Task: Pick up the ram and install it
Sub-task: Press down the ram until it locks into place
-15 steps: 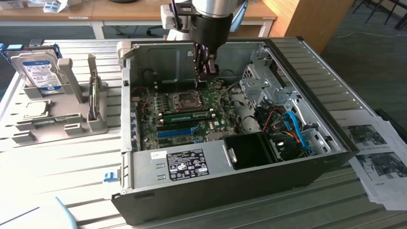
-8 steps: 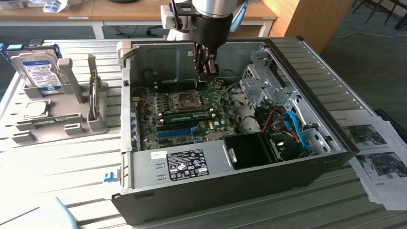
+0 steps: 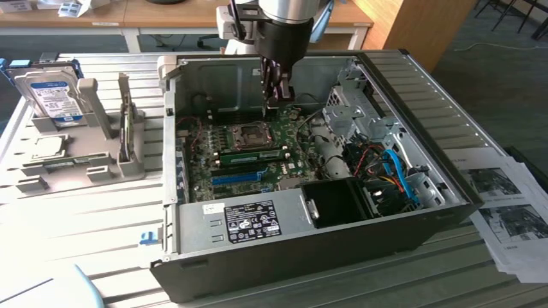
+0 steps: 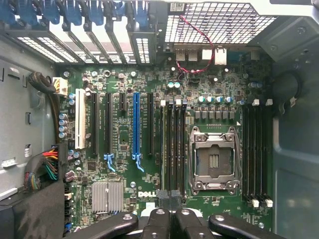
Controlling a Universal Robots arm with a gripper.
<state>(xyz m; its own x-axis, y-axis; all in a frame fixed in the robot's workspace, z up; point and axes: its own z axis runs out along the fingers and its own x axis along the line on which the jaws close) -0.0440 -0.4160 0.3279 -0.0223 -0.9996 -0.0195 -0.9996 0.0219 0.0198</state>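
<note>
Shut, apparently empty gripper (image 3: 278, 97) hangs inside the open black metal computer case (image 3: 299, 269); the thin green ram stick (image 3: 253, 154) looks seated on the green motherboard (image 3: 294, 169).

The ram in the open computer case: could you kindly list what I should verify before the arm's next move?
1. The pincer is shut, fingers together: ok.
2. No ram is held in the pincer: ok, nothing green shows between its fingers.
3. The ram stands in a slot beside the CPU socket: ok.
4. The ram is pressed fully home in that slot: cannot tell.
5. The pincer hangs above the motherboard, apart from the ram: ok.
6. The cables lie away from the ram: ok.
</note>
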